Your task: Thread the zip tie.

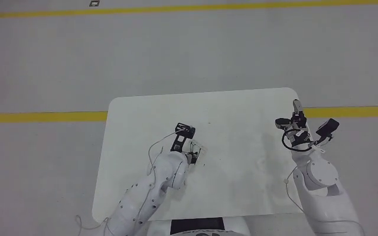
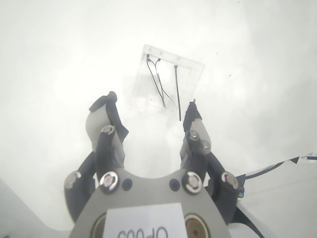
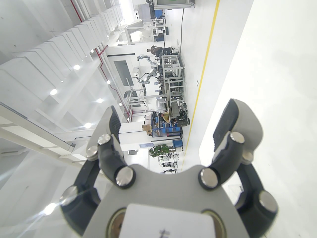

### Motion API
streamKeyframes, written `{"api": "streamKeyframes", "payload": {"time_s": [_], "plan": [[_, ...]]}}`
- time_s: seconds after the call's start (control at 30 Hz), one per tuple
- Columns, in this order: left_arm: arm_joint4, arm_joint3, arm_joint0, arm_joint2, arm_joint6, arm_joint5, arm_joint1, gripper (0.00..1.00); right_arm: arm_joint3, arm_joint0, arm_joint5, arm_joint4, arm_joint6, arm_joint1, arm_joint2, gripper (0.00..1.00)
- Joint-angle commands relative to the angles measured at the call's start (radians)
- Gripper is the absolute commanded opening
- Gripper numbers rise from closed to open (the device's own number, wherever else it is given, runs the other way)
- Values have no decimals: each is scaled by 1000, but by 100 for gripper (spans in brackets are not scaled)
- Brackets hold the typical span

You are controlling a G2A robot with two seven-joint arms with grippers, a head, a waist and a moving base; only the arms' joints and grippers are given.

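The left claw (image 2: 151,102) hangs over the middle of the bench (image 1: 236,112), released, with its jaws spread wide and nothing between them. Its black-tipped fingers (image 2: 112,107) point down at the bench top.

Just beyond the fingertips a clear plate (image 2: 195,71) lies on the bench. Four black zip ties (image 2: 177,87) rest on it, side by side, with their heads toward the plate's edge farthest from the claw. One tie is straight. Its tail runs past the plate's near edge onto the bench and ends close to one fingertip without touching it. The other three ties (image 2: 154,77) are curved, and their thin tails cross each other near the plate's near edge. None of the ties looks threaded through its own head, though the heads are too small to be sure. In the top view the plate is hard to make out, and only a few faint dark lines show beside the left arm's wrist.

The right claw (image 3: 171,117) is at the right edge of the bench, toward the far right corner and well apart from the plate. It is also released, its jaws wide apart and holding nothing. It points away from the bench, out toward the floor (image 3: 235,25) with a yellow line (image 3: 208,43).
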Motion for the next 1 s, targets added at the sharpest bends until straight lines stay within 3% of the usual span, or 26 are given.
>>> {"api": "streamKeyframes", "payload": {"time_s": [0.0,0.27,0.5,0.97], "plan": [[-6,13,-4,1,10,0,-5,28,0,0,0,0,0,0,0,100],[-73,96,-49,15,67,-2,-23,22,0,0,0,0,0,0,0,100],[-95,165,-84,20,78,0,-33,19,0,0,0,0,0,0,0,100],[-100,226,-106,15,68,0,-50,10,0,0,0,0,0,0,0,100]]}}
